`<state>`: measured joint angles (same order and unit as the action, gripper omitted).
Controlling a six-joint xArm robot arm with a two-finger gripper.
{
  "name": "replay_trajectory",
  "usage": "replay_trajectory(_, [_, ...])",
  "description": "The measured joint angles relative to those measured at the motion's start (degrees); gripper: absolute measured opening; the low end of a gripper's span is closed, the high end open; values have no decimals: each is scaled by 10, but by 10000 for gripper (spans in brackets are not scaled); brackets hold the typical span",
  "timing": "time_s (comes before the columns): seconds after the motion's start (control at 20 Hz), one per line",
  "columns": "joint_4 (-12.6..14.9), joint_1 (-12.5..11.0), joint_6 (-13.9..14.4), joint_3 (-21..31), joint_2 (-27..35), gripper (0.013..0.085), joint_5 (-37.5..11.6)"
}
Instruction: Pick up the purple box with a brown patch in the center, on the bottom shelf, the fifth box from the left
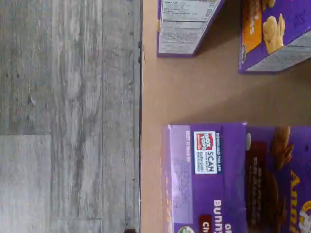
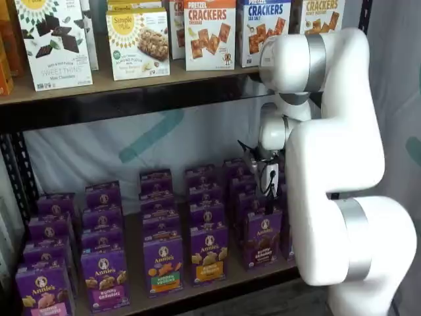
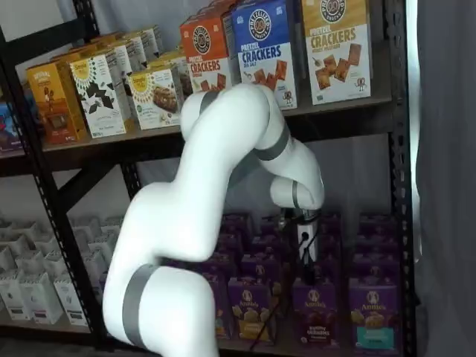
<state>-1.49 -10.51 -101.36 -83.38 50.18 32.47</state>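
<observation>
1. The gripper [image 2: 268, 178] hangs at centre right of a shelf view, just above the purple box with a brown patch [image 2: 264, 237], which stands at the front of the bottom shelf [image 2: 217, 284] toward its right end.
2. The box lies directly below the fingers; the coming move looks like a short straight descent.
3. It stands upright with its long axis vertical, printed face toward the camera and aisle.
4. In the wrist view, its top flap [image 1: 204, 174] sits near the shelf's front edge.
5. Whether the fingers are apart or together cannot be told.
</observation>
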Motion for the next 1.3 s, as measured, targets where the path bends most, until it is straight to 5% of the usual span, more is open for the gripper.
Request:
replay_trajectory(0.15, [58,-1,47,12,-4,850,-43])
replay_trajectory(0.45, [69,-2,55,-9,3,850,-25])
replay_trajectory(0.7, [110,-2,89,-13,6,850,-13])
replay_trajectory(1.3, [105,-2,86,-23,25,850,3])
